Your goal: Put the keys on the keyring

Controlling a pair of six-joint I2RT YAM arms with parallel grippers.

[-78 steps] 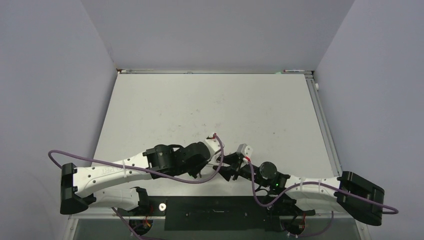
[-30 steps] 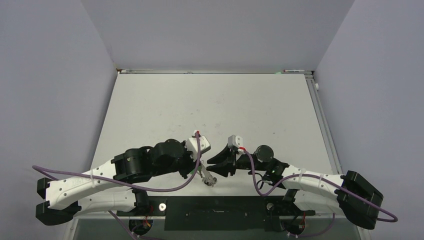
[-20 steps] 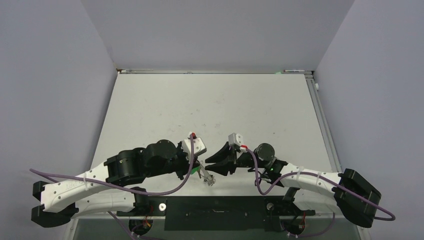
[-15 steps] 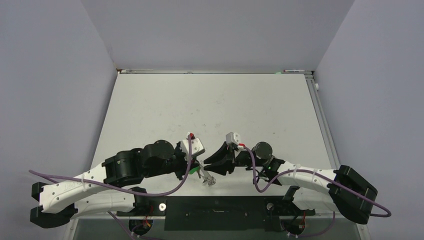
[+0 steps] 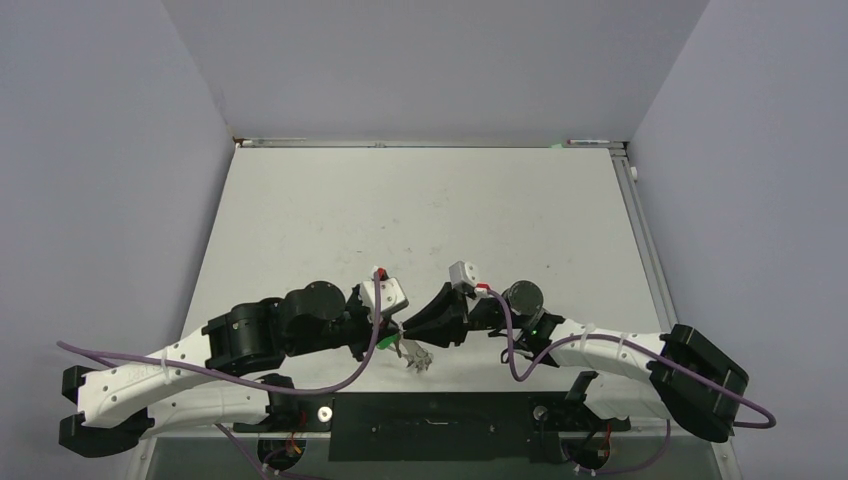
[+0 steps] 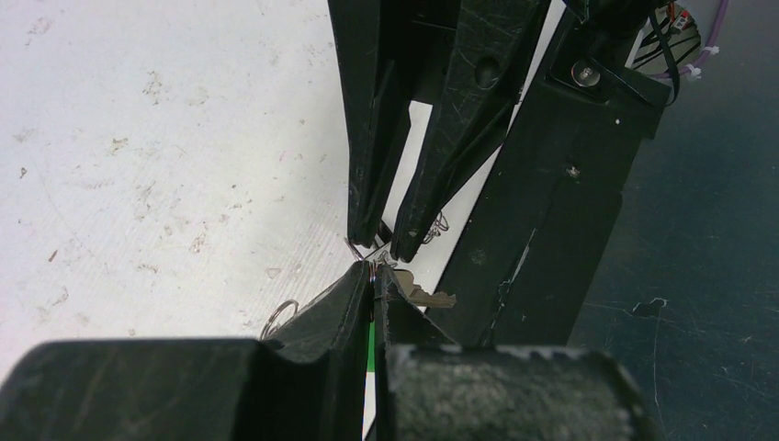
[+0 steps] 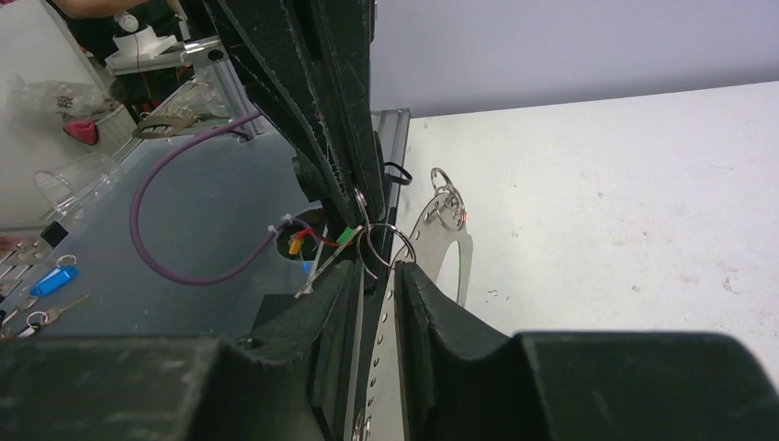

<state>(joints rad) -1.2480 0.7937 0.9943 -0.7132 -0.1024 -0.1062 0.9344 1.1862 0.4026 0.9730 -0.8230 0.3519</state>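
Two grippers of mine meet tip to tip high over the near edge of the table (image 5: pixel 420 220), about midway between my arm bases. My left gripper (image 6: pixel 372 276) is fully closed. A sliver of bright green shows in the seam between its fingers, so I take it to be clamped on the green-headed key (image 6: pixel 370 342). From above, the rest of the keys (image 5: pixel 417 357) hang in a small silvery bunch just under the spot where my fingertips meet, on the side nearer the bases. One silver key blade (image 6: pixel 427 296) pokes out sideways just past my left fingertips.

My right gripper (image 6: pixel 384 246) comes in from the opposite side with its jaws parted by a narrow gap. The keyring (image 7: pixel 390 227) is a thin loop of pale wire that rises out of that gap in my right wrist view and runs up against the dark tips of my left fingers. I cannot see the right pads pressing on the wire. A small split ring (image 6: pixel 278 317) sits by the outer face of my left finger, well above the tabletop. Beyond my right fingers a flat silver tab (image 7: pixel 455 262) with a cut-out carries another small ring at its top
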